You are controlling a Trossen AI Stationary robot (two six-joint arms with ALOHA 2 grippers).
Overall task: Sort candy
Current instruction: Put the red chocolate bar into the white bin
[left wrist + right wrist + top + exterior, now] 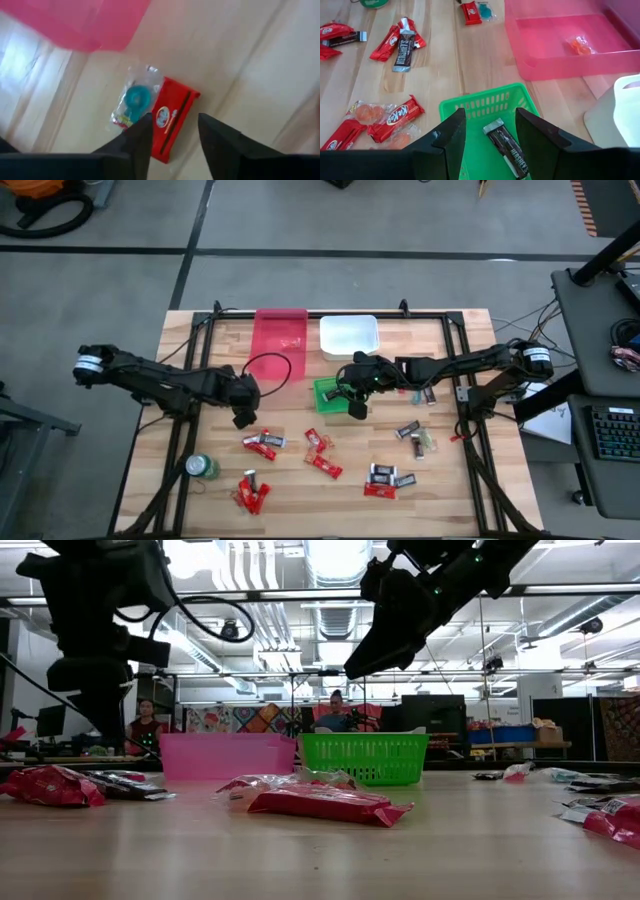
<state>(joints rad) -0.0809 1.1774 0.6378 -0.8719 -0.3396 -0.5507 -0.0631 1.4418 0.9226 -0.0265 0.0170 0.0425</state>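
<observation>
The left hand (172, 137) hovers with fingers spread above a red candy bar (172, 125) lying on the worktop (290, 490) near the pink bin (280, 345). The right hand (487, 135), also spread, hangs over the green basket (485, 107), where 1 dark candy bar (507, 147) lies directly beneath it.

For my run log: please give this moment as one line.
left gripper: open, above red candy | right gripper: open, over green bin | dark candy: in green bin
</observation>
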